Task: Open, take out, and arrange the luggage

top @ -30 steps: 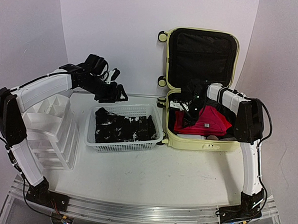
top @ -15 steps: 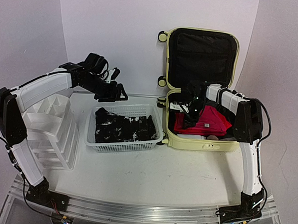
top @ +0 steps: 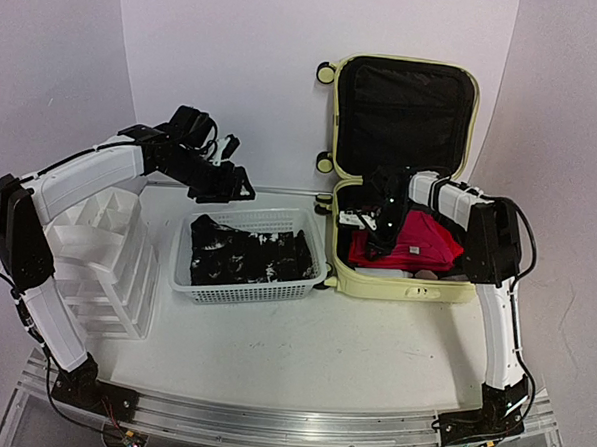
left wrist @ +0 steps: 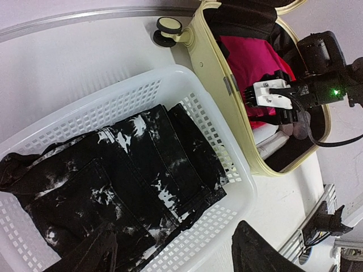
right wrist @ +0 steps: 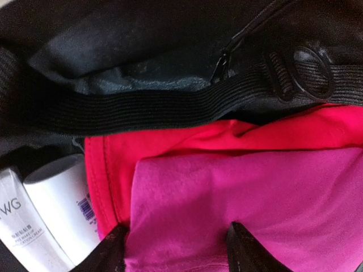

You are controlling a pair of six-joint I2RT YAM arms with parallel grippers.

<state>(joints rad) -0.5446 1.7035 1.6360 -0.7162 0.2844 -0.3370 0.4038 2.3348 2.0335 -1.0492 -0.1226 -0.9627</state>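
1. Your right gripper (right wrist: 180,249) is holding its jaws apart, tips straddling the magenta garment (right wrist: 255,209), with nothing clamped.
2. Your left gripper (left wrist: 177,255) is hanging over the white basket (left wrist: 187,96), jaws apart and empty.
3. The luggage (top: 395,289) is lying open right of centre in the overhead view, lid standing upright. Its shell is likely stiff and slick, so take it by the rim, not the soft lining.
4. The garments are hiding whatever lies beneath them, and the frame edge is cutting off the white tubes (right wrist: 57,209) at lower left.
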